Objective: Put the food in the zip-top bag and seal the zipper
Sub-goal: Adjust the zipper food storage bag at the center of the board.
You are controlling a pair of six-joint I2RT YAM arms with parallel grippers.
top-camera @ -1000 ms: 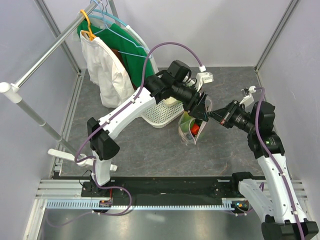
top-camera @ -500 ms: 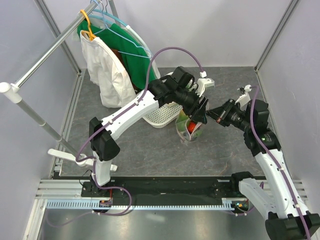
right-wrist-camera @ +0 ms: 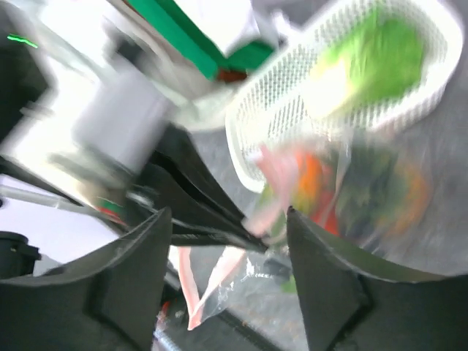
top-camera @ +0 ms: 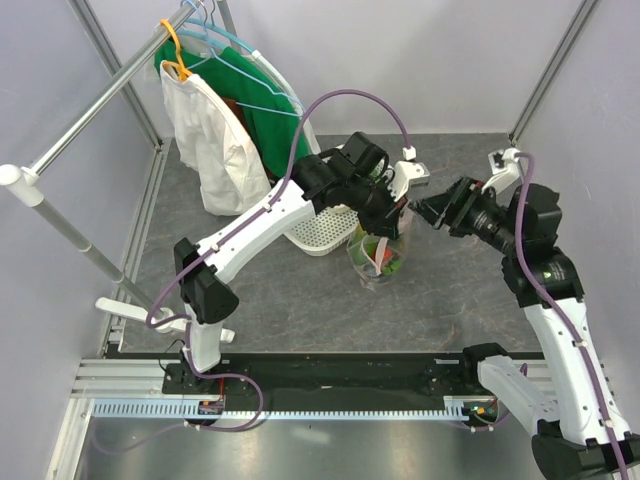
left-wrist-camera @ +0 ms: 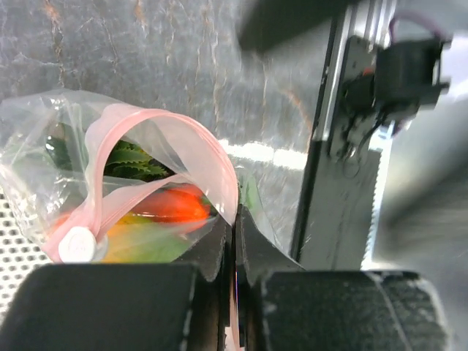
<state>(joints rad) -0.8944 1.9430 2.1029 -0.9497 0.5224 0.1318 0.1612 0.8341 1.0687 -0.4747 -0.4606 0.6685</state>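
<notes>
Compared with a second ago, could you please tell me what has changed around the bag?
The right gripper rose a little beside the zip-top bag, jaws open. The bag shifted slightly left. The left gripper has just closed on the pink zipper; the food stays inside.

Left claw (left-wrist-camera: pixel 235 223) tight, right claw (right-wrist-camera: pixel 227 219) wide.
</notes>
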